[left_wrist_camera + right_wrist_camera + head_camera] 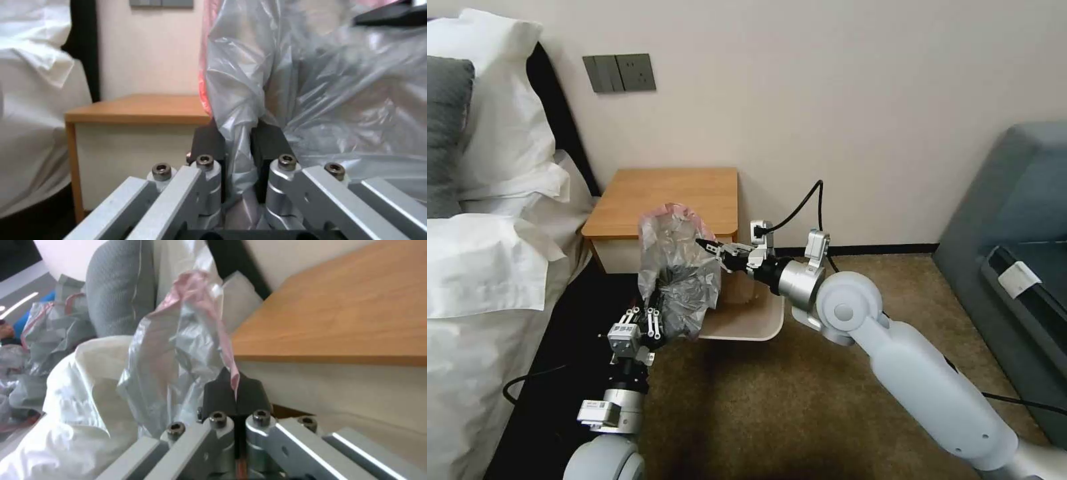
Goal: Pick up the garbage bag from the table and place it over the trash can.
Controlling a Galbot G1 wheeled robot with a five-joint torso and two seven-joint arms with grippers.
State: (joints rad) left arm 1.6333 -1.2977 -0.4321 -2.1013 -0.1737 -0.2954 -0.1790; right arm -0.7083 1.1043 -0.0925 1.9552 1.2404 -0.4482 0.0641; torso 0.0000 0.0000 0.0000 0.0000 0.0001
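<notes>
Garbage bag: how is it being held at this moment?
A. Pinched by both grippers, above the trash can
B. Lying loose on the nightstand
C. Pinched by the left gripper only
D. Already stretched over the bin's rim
A: the left gripper clamps a fold of the garbage bag from below, the right gripper pinches its pink rim, and the bag hangs over the trash can, off the nightstand.

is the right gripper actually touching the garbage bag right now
Touching. In the right wrist view the right gripper has its fingers shut on the pink rim of the garbage bag, the plastic pinched between the black pads.
</notes>
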